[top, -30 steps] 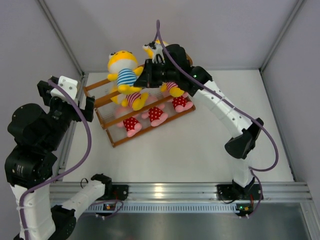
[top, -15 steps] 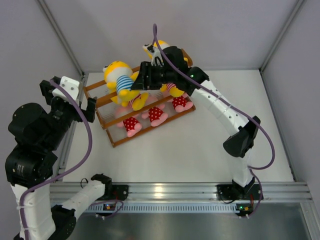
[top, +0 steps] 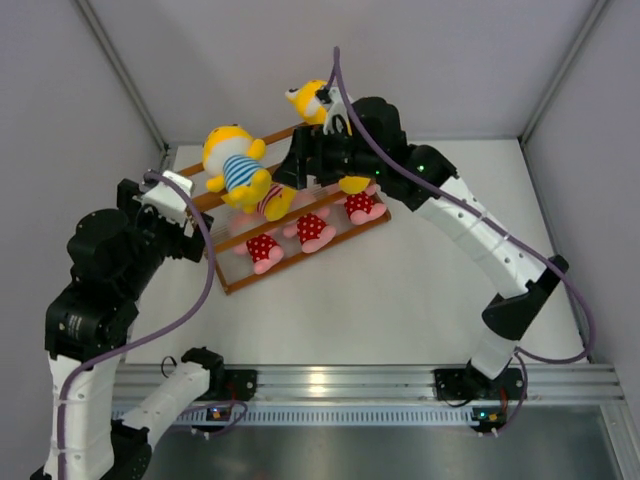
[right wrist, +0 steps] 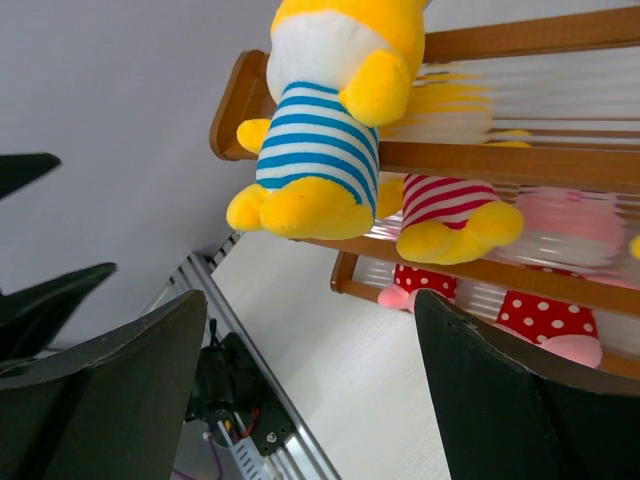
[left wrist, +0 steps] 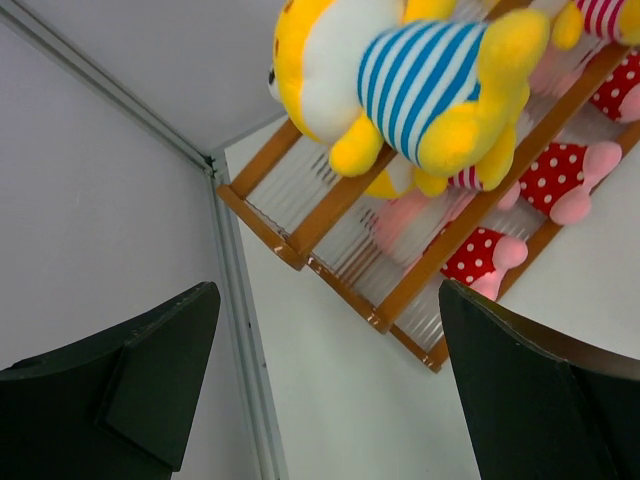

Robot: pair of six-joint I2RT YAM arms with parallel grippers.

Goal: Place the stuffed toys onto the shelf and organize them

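Observation:
The shelf (top: pixel 225 287) stands tilted at the back left of the table. A yellow stuffed toy in a blue-white shirt (top: pixel 235 165) sits on its top tier at the left, free of any grip. My right gripper (top: pixel 283 170) hovers open just right of that toy's feet. In the right wrist view the toy (right wrist: pixel 315 140) sits above the open gripper (right wrist: pixel 315 390). A yellow toy in pink-white stripes (top: pixel 270 200) sits on the middle tier. Three pink toys in red dotted outfits (top: pixel 312 230) line the lowest tier. My left gripper (top: pixel 197 232) is open beside the shelf's left end (left wrist: pixel 260 205).
Another yellow toy (top: pixel 305 97) shows at the back, partly hidden behind my right wrist. A metal frame post (top: pixel 125 75) and grey walls close in the back left corner. An aluminium rail (top: pixel 400 380) runs along the near edge.
My right gripper has opened, let go of the blue-striped toy on the top tier, and drawn back to the right. My left arm has swung right, closer to the shelf.

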